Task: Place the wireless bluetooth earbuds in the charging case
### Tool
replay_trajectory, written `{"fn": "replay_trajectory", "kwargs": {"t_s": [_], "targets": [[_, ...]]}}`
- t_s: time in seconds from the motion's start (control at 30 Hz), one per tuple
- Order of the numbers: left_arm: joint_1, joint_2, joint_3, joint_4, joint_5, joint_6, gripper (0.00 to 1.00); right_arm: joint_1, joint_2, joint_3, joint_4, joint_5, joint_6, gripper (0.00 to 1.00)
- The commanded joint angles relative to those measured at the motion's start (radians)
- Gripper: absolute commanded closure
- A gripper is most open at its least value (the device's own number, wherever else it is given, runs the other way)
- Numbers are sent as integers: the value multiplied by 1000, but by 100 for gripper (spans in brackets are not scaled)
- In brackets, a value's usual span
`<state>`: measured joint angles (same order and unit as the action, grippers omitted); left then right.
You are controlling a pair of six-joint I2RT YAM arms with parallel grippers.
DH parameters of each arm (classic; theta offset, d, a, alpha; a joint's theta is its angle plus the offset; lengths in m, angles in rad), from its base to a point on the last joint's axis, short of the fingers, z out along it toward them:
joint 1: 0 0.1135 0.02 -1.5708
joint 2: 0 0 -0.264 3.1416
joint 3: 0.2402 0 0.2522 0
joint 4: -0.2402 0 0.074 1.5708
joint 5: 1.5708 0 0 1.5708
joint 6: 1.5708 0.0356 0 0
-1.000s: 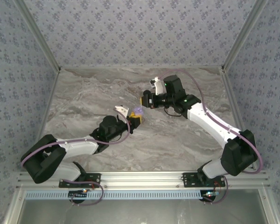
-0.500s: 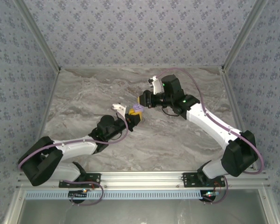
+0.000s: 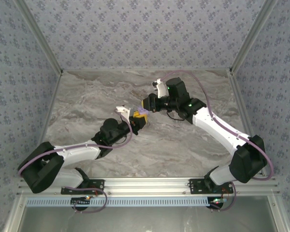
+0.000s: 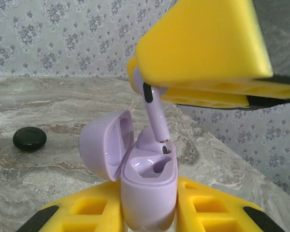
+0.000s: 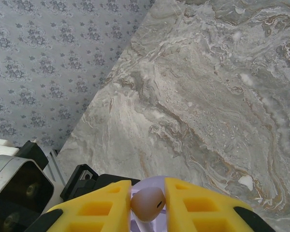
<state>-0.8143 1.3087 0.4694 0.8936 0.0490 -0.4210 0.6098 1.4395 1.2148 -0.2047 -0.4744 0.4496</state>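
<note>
My left gripper (image 4: 148, 215) is shut on the base of a pale purple charging case (image 4: 149, 181), which stands upright with its lid (image 4: 104, 145) swung open to the left. Above it, my right gripper (image 5: 147, 205) is shut on a pale purple earbud (image 4: 153, 112). The bud's stem points down and its tip is just above the case, whose far slot already holds the other earbud. The near socket (image 4: 150, 166) is bare. In the top view the two grippers (image 3: 137, 121) (image 3: 147, 105) meet over the middle of the table, with the case (image 3: 142, 113) between them.
A round black closed case (image 4: 29, 138) lies on the marble table (image 4: 48, 101) to the left of the purple case. Patterned walls (image 3: 145, 34) enclose the table at the back and both sides.
The right gripper has edged left and holds the earbud just above the open case. The left gripper with the case has risen slightly. Both grips are unchanged.
</note>
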Motion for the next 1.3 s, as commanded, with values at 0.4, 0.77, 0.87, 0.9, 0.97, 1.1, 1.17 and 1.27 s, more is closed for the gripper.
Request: {"fn": "replay_trajectory", "kwargs": {"t_s": [0.4,0.77,0.87,0.9,0.97,1.1,1.17,1.27], "targets": [[-9,-38,52,-2,-38,-27,73,22,1,34,4,7,-12,76],[-8,-50,44,-4,-39,-28,73,34,13,31,-8,33,-22,76],[-9,-51,44,-5,-32,-27,73,34,15,31,-9,45,-21,76],[-9,-52,43,-5,-31,-27,73,34,16,31,-9,48,-20,76],[-8,-52,41,-5,-32,-28,73,34,15,31,-10,50,-20,76],[-9,-51,43,-7,-32,-28,73,36,16,30,-9,49,-19,76],[-9,-48,46,-12,-32,-30,73,36,16,32,-5,47,-17,76],[-9,-46,43,-5,-38,-35,73,38,15,35,-9,42,-19,76]]}}
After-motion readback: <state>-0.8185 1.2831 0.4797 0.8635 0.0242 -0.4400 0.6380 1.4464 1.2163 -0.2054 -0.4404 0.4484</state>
